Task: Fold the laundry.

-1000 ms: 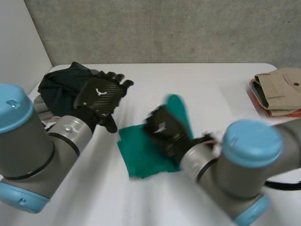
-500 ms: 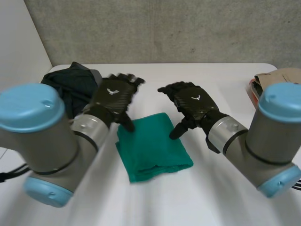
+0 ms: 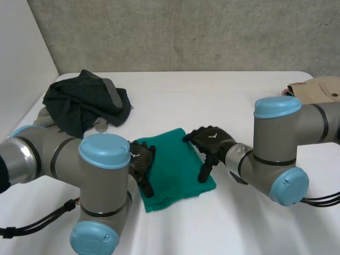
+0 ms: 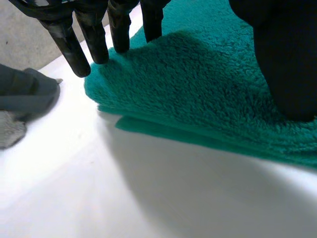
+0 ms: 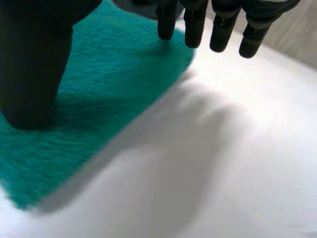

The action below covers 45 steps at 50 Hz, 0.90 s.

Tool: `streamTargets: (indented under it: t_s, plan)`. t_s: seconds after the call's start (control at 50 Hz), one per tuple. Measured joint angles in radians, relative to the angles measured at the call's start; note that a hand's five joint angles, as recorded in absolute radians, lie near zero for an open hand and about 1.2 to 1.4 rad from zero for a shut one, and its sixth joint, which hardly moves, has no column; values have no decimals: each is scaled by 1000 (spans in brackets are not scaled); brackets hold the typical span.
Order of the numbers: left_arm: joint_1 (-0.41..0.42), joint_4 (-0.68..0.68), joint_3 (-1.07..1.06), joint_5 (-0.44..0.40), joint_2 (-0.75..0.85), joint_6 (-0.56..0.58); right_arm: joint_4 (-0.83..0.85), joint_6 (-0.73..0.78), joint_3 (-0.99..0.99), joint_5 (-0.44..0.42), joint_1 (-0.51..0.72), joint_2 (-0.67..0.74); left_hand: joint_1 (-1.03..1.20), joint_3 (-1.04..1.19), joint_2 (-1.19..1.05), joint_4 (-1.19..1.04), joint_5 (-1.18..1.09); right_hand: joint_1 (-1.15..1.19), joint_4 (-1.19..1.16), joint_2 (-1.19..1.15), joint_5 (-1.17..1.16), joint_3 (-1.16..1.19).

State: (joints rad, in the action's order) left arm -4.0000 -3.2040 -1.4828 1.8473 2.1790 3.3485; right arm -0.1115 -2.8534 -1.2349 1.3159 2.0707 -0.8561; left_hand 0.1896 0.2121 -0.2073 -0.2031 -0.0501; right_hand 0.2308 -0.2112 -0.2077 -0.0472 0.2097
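- The white table [image 3: 212, 101] holds everything.
- A dark heap of clothes [image 3: 79, 101] sits at its far left corner.
- The green towel [image 3: 172, 159] lies folded and flat in the middle, between my two hands.
- Some tan folded clothes [image 3: 319, 87] rest at the far right edge.
- My left hand [image 3: 142, 162] lies on the towel's left edge, its fingers [image 4: 91, 37] straight and a bit apart, thumb pressing down.
- My right hand [image 3: 210, 144] lies on the towel's right edge, fingers [image 5: 193, 25] straight and apart too, thumb on the towel.
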Motion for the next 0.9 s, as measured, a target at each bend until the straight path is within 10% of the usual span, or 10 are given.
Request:
streamTargets:
  t_s: [0.22, 0.52, 0.9]
  plan:
    - [-38, -5, 49, -132, -156, 77, 149, 128, -183, 81, 79, -199, 0, 0, 0, 0, 0, 0, 0, 0, 0, 0]
    - [-150, 62, 136, -777, -261, -12, 550, 204, -544, 52, 174, -210, 0, 0, 0, 0, 0, 0, 0, 0, 0, 0]
    - [-152, 81, 157, -800, -252, -50, 679, 251, -412, 37, 167, -62, 0, 0, 0, 0, 0, 321, -340, -341, -308, 342]
